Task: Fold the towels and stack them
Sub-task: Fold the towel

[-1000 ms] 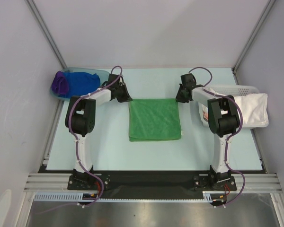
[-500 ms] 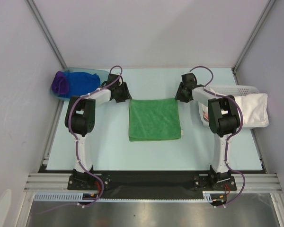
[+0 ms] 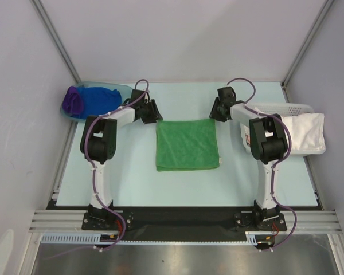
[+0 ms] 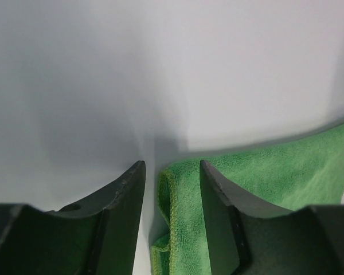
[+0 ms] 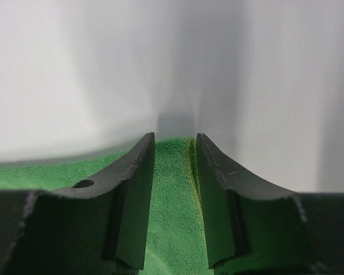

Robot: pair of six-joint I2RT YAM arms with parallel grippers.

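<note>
Where the basket (image 3: pixel 282 106) sits, white towels (image 3: pixel 307 130) lie inside.

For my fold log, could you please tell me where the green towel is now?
In the top view, the green towel lies flat mid-table, its two far corners at the left gripper and the right gripper.

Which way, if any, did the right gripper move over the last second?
Yes, slightly: the right gripper edged forward, toward the far side of the table.
</note>
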